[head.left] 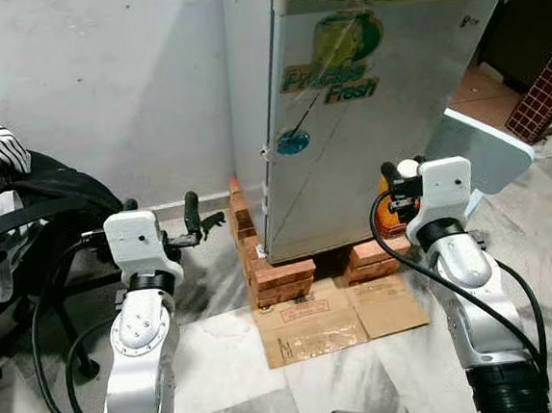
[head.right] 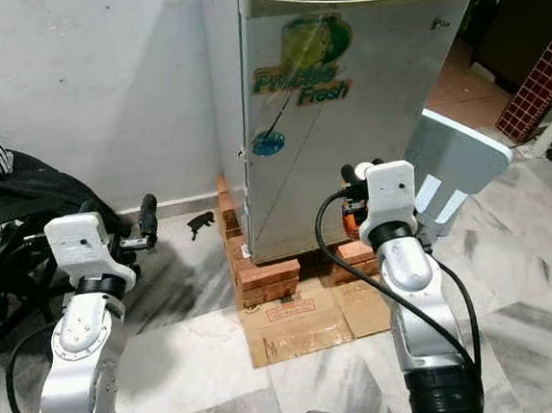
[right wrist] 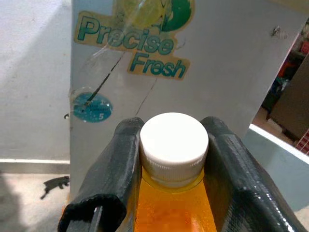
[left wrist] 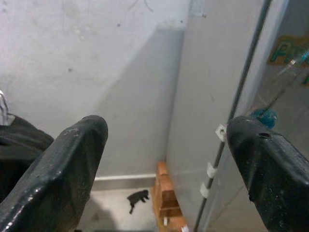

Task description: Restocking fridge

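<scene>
Right tool (right wrist: 171,193) clamped on orange bottle (right wrist: 173,203) at the neck, held upright before closed fridge door (head.left: 374,111). Left tool (left wrist: 169,164) spread, empty, near door's edge. Hook that edge with left; keep bottle level.

A plain white wall (head.left: 101,86) rose behind a grey-veined marble floor (head.left: 221,347). Flattened cardboard (head.left: 339,322) lay beside stacked bricks (head.left: 278,279); a dark chair (head.left: 27,238) stood left.
</scene>
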Tool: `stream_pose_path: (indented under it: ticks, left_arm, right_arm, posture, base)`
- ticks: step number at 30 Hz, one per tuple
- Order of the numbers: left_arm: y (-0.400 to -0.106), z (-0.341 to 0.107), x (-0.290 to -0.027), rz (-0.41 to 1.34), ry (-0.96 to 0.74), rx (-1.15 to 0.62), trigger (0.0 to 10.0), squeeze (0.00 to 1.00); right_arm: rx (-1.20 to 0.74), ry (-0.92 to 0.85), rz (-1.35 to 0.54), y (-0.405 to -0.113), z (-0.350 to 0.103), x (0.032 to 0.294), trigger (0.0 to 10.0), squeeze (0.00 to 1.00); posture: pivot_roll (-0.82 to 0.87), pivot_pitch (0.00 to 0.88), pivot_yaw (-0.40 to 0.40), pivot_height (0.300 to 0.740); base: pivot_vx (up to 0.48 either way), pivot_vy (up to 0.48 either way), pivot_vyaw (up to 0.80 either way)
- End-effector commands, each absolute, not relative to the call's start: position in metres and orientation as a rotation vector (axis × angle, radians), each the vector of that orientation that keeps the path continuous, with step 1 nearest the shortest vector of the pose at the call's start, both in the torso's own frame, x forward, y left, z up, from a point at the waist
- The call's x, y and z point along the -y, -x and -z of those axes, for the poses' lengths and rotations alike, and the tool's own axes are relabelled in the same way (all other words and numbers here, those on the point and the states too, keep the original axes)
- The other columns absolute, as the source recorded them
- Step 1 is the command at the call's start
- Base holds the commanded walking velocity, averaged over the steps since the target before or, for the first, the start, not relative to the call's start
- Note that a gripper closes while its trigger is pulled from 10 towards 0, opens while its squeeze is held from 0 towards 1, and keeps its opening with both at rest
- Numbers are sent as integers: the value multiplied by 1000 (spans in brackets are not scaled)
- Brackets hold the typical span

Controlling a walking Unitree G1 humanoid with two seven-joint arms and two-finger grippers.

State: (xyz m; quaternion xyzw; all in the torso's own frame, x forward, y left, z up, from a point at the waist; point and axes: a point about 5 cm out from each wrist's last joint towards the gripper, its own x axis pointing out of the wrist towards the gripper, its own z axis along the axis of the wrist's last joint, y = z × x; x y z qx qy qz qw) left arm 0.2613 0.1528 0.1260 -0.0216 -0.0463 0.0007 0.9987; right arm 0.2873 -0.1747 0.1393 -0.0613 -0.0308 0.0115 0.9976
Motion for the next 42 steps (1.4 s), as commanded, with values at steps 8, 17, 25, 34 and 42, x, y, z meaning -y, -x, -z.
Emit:
stream_pose_path:
  ticks: [8,17,25,34,42]
  left_arm:
    - [-266,-131,-145,86,66,77,10000,0]
    - [-265,-131,-139,106,93,64,10000,0]
    - [-265,-131,-139,122,83,55,10000,0]
    - [-262,-131,-134,160,88,47,10000,0]
    - [-261,-133,-130,191,91,50,10000,0]
  right_arm:
    - [94,109,38,-276,-144,183,10000,0]
    - [93,126,46,-273,-146,187,10000,0]
    - [97,123,43,-275,-147,184,10000,0]
    - [85,117,56,-274,-147,184,10000,0]
    - [71,113,59,-272,-145,184,10000,0]
  posture:
    - [-16,68,4,740]
    - [-27,93,4,740]
    - [-19,98,2,740]
    - [-22,107,5,740]
    - [-24,114,8,740]
  base:
    - [391,68,-670]
    - [361,314,0]
    - [291,382,0]
    - [29,0,-316]
    - [360,203,-52]
